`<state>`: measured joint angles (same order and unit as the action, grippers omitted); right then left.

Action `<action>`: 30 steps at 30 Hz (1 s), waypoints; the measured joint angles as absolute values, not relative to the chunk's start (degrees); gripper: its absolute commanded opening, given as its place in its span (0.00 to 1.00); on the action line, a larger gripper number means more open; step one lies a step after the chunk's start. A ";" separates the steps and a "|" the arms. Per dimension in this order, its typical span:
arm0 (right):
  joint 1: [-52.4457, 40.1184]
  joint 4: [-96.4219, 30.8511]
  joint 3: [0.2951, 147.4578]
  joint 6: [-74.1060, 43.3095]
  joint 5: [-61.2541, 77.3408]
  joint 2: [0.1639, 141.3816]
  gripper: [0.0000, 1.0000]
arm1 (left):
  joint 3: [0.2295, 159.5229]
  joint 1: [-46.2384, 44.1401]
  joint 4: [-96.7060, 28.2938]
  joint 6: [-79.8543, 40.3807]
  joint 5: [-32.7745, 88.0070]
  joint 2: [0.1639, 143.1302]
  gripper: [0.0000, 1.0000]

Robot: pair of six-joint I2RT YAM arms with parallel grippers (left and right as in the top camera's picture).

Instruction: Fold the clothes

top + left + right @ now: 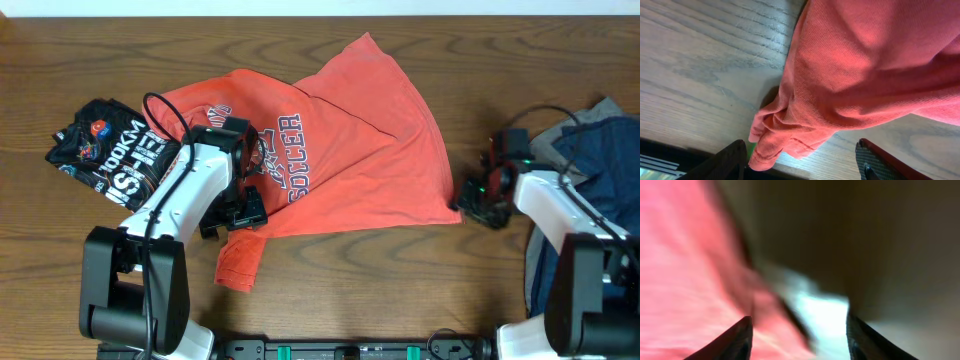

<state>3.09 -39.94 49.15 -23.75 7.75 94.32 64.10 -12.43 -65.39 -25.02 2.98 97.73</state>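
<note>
- Coral-red cotton T-shirt with navy-and-white varsity lettering [340,150] lies spread, rumpled, at the middle of the brown wood-grain table [420,290]. One sleeve trails toward the front edge.
- Left gripper [800,150] sits over the shirt's left part. Jaws are wide apart and grip nothing. A bunched red hem lies between the fingers [730,160], nearer the left-hand one in that view.
- Right gripper [799,330] is at the shirt's lower right corner, on the table. The right wrist view is badly blurred. Its fingers [740,340] stand well apart, with red cloth to the left. Whether cloth touches them cannot be told.
- Black T-shirt with white print [110,150] is crumpled at the left, just beside the red one.
- Navy and grey clothes [595,150] are piled at the right edge, behind the right arm.
</note>
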 measured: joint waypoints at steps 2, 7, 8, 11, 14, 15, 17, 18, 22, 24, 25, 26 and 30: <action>3.27 -43.16 49.01 -23.88 6.63 92.73 0.61 | 64.10 -12.43 -65.25 -25.02 2.98 97.73 0.72; 1.19 -46.61 48.07 -27.40 5.65 89.93 0.64 | 64.10 -12.43 -64.36 -25.02 2.98 97.73 0.72; 0.19 -45.98 47.27 -28.53 5.58 89.93 0.65 | 64.10 -12.43 -64.27 -25.02 3.01 97.73 0.72; -3.38 -42.37 44.12 -32.51 5.98 89.93 0.67 | 64.10 -12.43 -64.23 -25.02 3.01 97.73 0.72; -6.07 -38.68 42.50 -36.38 5.48 89.14 0.69 | 64.10 -12.43 -64.20 -25.02 2.98 97.73 0.72; -6.72 -37.08 42.11 -37.56 5.37 88.79 0.69 | 64.10 -12.43 -64.20 -25.02 2.98 97.73 0.72; -7.60 -33.10 41.50 -39.44 5.43 88.29 0.69 | 64.10 -12.43 -64.20 -25.02 2.98 97.73 0.72; -7.92 -31.35 41.39 -40.25 5.54 88.25 0.69 | 64.10 -12.43 -64.20 -25.02 2.98 97.73 0.72; -8.71 -26.83 40.86 -42.70 5.78 88.27 0.68 | 64.10 -12.43 -64.20 -25.02 3.01 97.73 0.72; -8.71 -26.52 40.75 -43.57 5.78 88.27 0.66 | 64.10 -12.43 -64.18 -25.02 2.98 97.73 0.72; -8.71 -26.50 40.75 -43.99 5.74 88.27 0.63 | 64.10 -12.43 -64.20 -25.02 2.98 97.73 0.72; -8.71 -26.44 40.73 -44.23 5.72 88.27 0.58 | 64.10 -12.43 -64.18 -25.02 2.98 97.73 0.72; -9.13 -26.13 40.47 -44.84 5.34 88.51 0.30 | 64.10 -12.43 -64.05 -25.02 3.01 97.73 0.72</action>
<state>-9.13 -26.13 40.47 -44.84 5.34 88.51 64.10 -12.43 -64.05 -25.02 3.01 97.73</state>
